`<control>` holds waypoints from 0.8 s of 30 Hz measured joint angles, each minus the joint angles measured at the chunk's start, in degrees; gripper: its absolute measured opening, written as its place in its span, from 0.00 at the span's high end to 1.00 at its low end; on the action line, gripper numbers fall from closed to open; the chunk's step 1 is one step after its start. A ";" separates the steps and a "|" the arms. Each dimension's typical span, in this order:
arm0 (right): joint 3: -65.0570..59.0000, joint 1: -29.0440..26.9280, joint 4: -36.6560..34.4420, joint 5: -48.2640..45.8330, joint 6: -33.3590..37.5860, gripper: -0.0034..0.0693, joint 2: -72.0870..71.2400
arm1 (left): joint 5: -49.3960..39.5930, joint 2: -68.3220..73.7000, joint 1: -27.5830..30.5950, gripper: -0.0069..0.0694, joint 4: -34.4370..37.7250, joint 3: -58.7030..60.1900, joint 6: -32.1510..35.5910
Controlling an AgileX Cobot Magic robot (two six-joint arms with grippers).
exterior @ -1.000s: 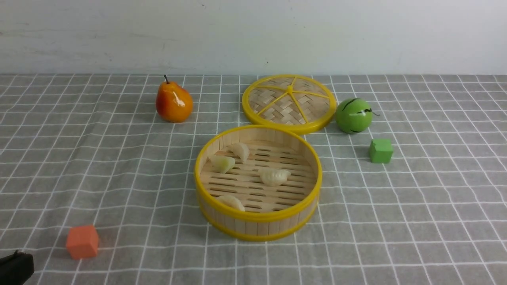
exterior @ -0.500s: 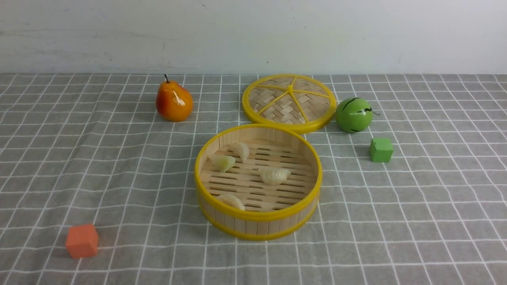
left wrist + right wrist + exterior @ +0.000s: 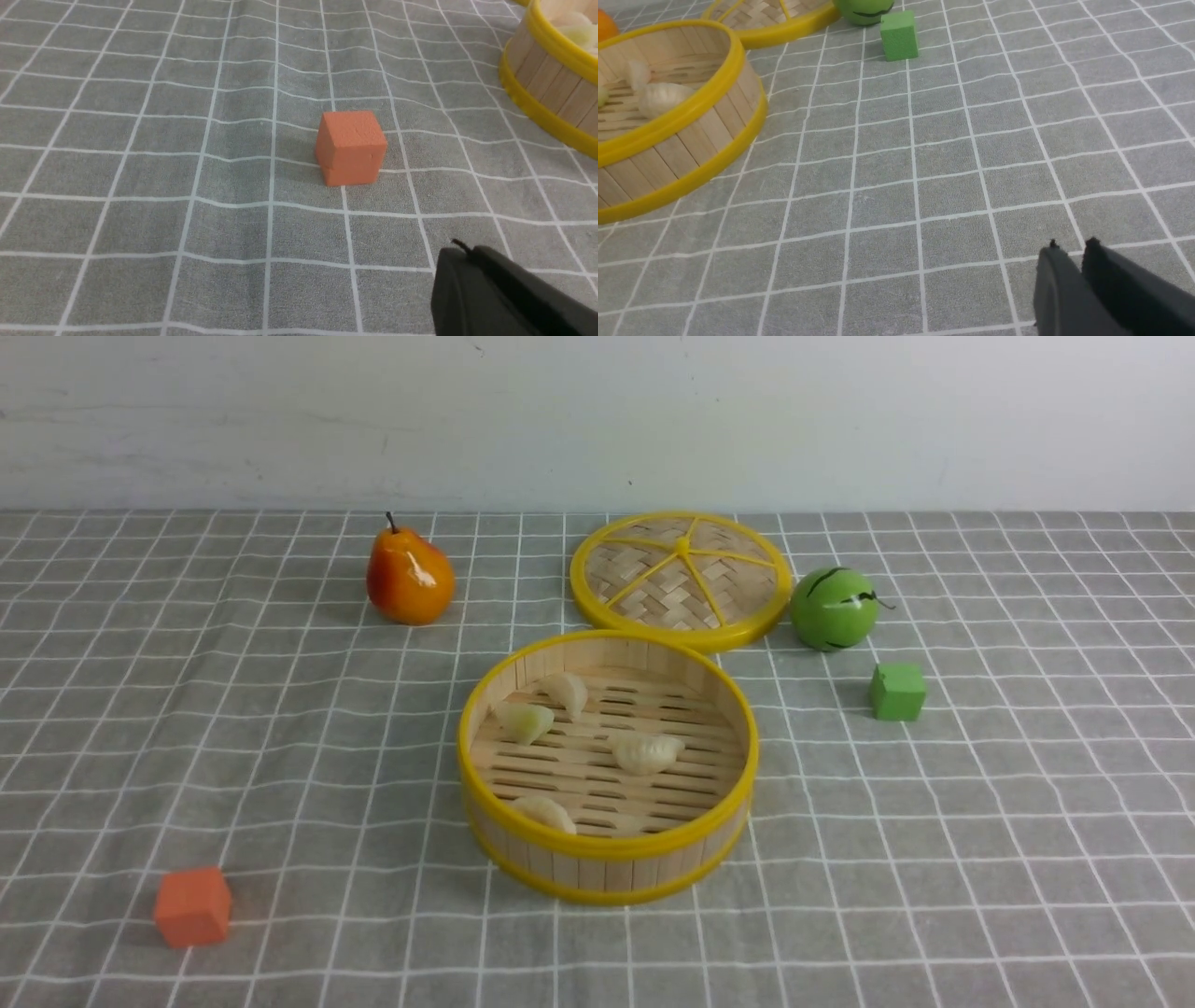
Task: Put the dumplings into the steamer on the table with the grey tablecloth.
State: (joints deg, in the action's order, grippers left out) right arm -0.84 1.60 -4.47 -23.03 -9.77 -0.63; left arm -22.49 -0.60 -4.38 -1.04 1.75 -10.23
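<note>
All four dumplings (image 3: 644, 752) sit in steamer (image 3: 607, 765); left gripper (image 3: 467, 254) closed, empty; right gripper (image 3: 1071, 249) barely parted, empty. Keep both arms clear.

The light is bright and even. The pear (image 3: 409, 577) carries a white glare spot. Soft short shadows lie left of the orange cube (image 3: 351, 147). The dark left gripper (image 3: 467, 270) looks blurred, out of focus.
</note>
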 joint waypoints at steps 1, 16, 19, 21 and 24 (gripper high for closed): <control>0.00 0.00 0.00 0.00 0.00 0.84 0.00 | 0.00 0.00 0.00 0.93 0.19 0.00 0.12; 0.00 0.00 0.00 0.00 0.00 0.82 0.00 | 0.00 0.00 0.00 0.93 0.43 0.00 0.94; 0.00 0.00 0.00 0.00 0.00 0.81 0.00 | 0.00 0.00 0.00 0.93 0.43 0.00 0.94; 0.00 0.00 0.00 0.00 0.00 0.80 0.00 | -0.01 0.00 0.00 0.93 0.43 0.00 0.94; 0.00 0.00 0.06 0.00 0.00 0.80 0.00 | -0.01 0.00 0.00 0.93 0.43 0.00 0.94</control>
State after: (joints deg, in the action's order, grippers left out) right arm -0.84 1.60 -4.41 -23.03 -9.77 -0.63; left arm -22.49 -0.60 -4.38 -0.61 1.75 -9.29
